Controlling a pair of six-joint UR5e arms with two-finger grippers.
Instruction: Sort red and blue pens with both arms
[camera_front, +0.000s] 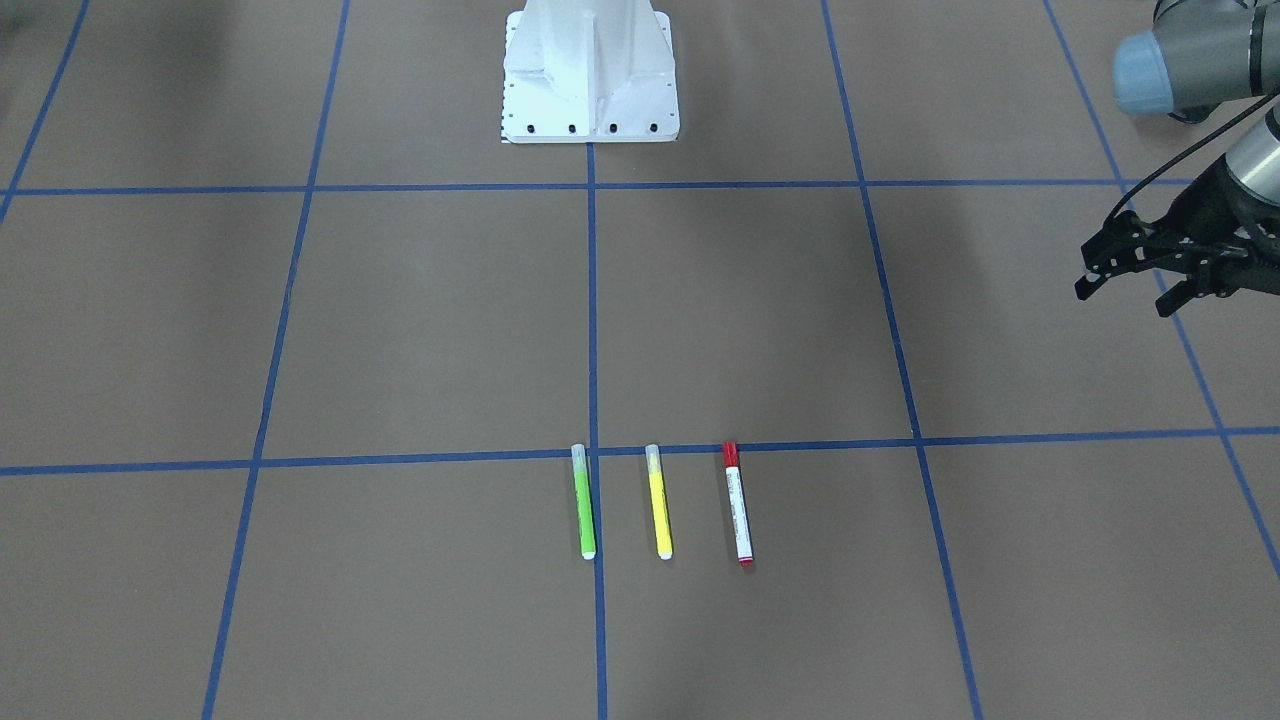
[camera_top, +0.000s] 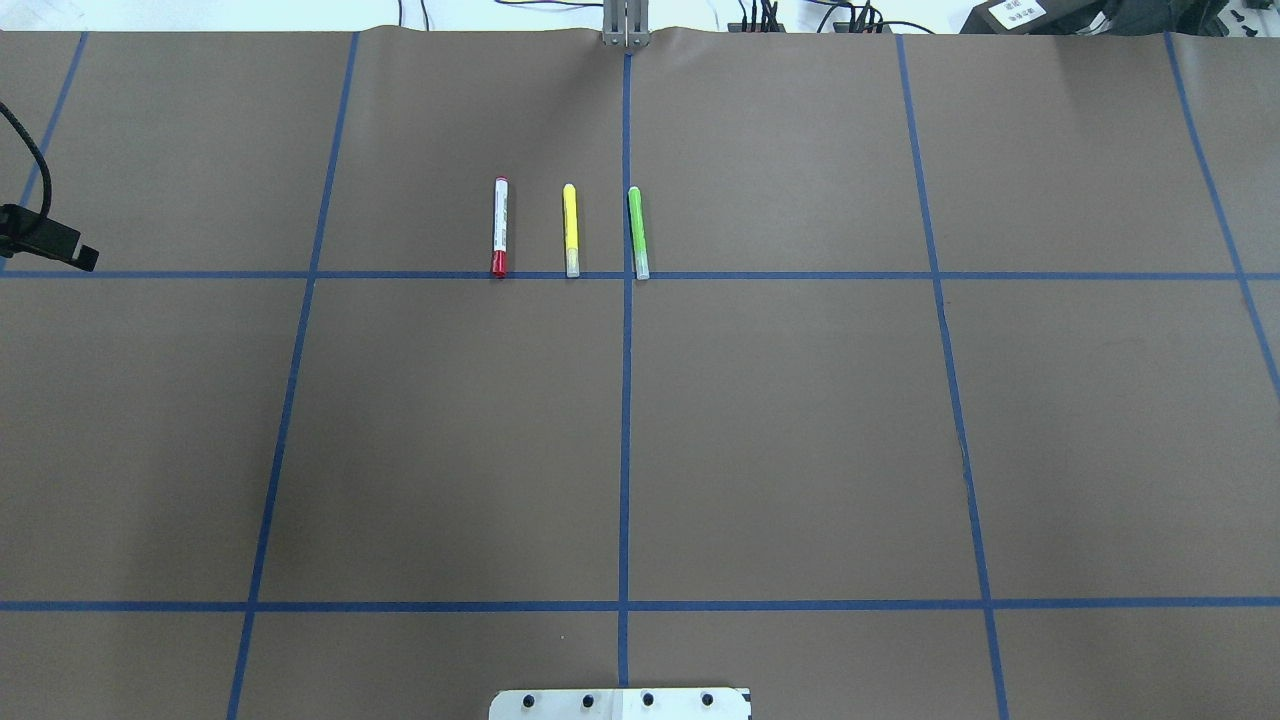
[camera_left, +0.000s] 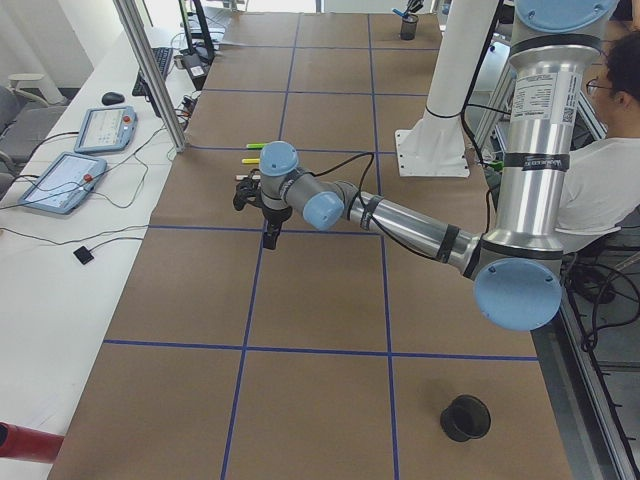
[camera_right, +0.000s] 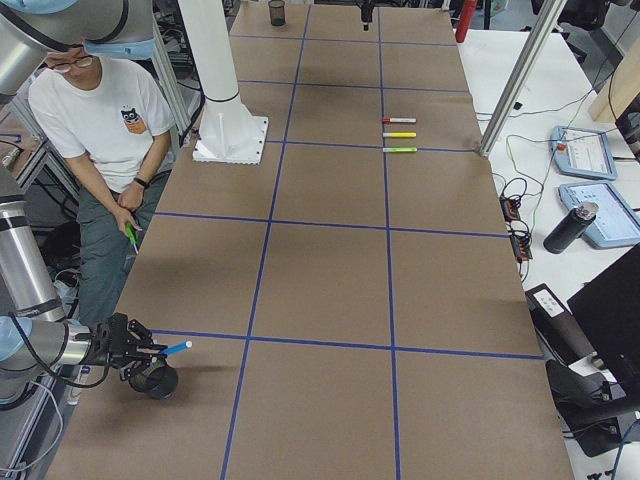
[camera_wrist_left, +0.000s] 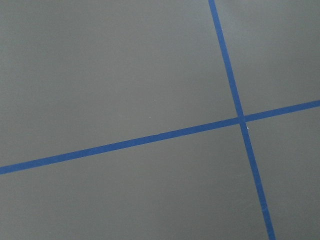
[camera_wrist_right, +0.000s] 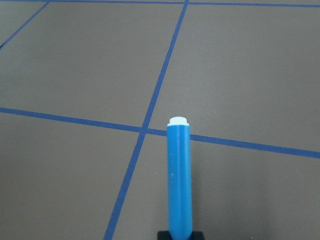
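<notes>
Blue pen (camera_wrist_right: 179, 180) (white-tipped) in right end effector (camera_right: 148, 349)

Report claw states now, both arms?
Left claw: open, empty.
Right claw: shut on the slim bright blue plastic pen.

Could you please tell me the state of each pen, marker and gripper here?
red pen, lying flat, capped, ungripped.
yellow marker, lying flat, capped.
green marker, lying flat, capped.
blue pen, held aloft, roughly level.
left gripper, open, empty.
right gripper, shut on blue pen.
</notes>
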